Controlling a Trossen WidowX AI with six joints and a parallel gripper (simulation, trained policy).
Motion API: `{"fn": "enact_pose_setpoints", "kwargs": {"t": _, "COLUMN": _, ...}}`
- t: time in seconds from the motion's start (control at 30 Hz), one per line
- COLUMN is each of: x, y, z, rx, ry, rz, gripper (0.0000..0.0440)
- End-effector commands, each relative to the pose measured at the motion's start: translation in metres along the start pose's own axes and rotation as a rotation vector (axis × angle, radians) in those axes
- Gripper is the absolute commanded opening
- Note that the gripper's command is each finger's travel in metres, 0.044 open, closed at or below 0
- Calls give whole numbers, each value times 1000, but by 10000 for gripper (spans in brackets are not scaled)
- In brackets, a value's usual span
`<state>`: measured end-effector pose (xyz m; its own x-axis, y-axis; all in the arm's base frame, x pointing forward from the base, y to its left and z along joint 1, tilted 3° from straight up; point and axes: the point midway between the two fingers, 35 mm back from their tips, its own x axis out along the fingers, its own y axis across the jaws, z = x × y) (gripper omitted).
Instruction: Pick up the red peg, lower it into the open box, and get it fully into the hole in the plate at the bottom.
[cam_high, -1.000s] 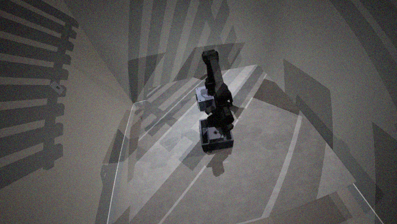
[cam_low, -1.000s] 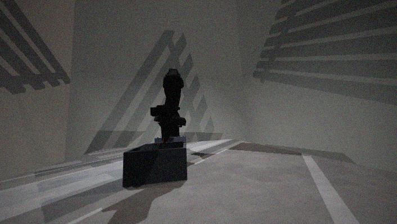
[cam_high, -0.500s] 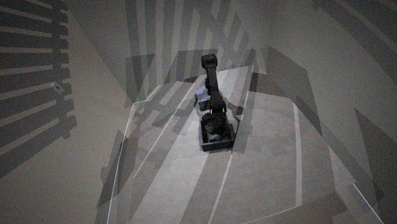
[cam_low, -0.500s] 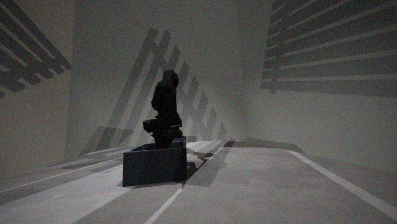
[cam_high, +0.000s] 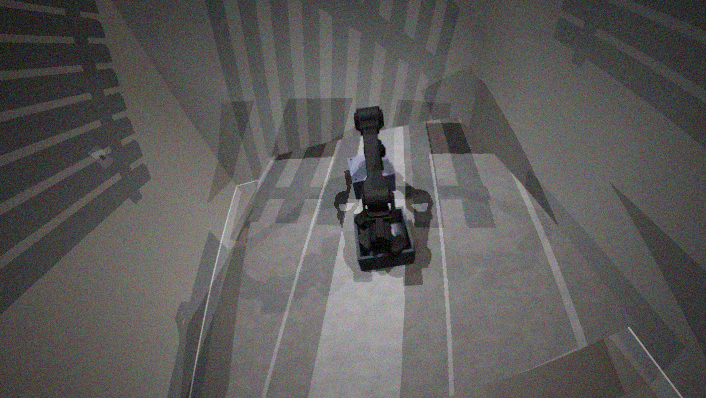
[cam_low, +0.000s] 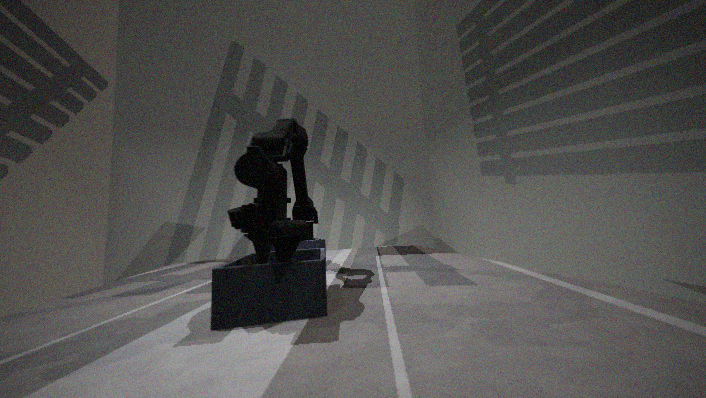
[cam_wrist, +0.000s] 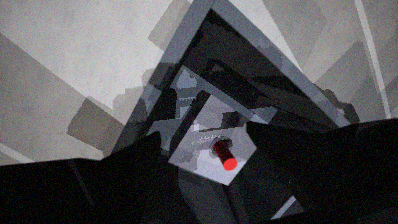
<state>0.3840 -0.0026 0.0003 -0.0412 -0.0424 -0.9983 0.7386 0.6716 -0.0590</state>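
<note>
The claw (cam_high: 381, 240) (cam_low: 274, 256) (cam_wrist: 204, 131) is wide open and has let go, with nothing in its grip. It is down inside the open box with dark blue-grey walls (cam_high: 385, 262) (cam_low: 270, 295) (cam_wrist: 280, 60). Its two dark fingers are on either side, so there is a gap for the peg between them.

The round red peg (cam_wrist: 225, 156) is in the box, with its bottom end at the hole in the flat, pale grey plate (cam_wrist: 212, 167). The hole looks like it is there to hold the peg up. The bright red end points up at the wrist camera. A good bit of the peg shows above the plate, but I can't tell if it has gone all the way in. It may lean a little, or it may just look that way from here.

The box sits on the pale grey surface (cam_high: 360, 325) (cam_low: 450, 320) (cam_wrist: 90, 55). A pale bluish block (cam_high: 357, 170) is just behind it, partly under the black arm (cam_high: 374, 155) (cam_low: 300, 175). The box walls are close, so the claw should go straight up without bumping them or the peg. If the peg isn't all the way in, it may need a gentle push down first.

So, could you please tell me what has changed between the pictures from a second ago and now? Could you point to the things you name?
In the top view, the arm's gripper (cam_high: 381, 237) (cam_wrist: 204, 131) has swung toward image left and now covers much of the inside of the open box (cam_high: 385, 261) (cam_low: 269, 295). In the exterior view, the arm has bent into a wider shape. The box has stayed put. I cannot tell when the red peg (cam_wrist: 225, 156) was let go.
</note>
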Motion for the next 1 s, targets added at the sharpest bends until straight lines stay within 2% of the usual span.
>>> {"fn": "enact_pose_setpoints", "kwargs": {"t": 0.0, "x": -5, "y": 18, "z": 12, "rx": 0, "ry": -5, "rz": 62, "gripper": 440}}
{"fn": "enact_pose_setpoints", "kwargs": {"t": 0.3, "x": -22, "y": 52, "z": 32, "rx": -17, "ry": -20, "rz": 180, "gripper": 440}}
{"fn": "enact_pose_setpoints", "kwargs": {"t": 0.97, "x": -23, "y": 53, "z": 32, "rx": -18, "ry": -21, "rz": 186, "gripper": 440}}
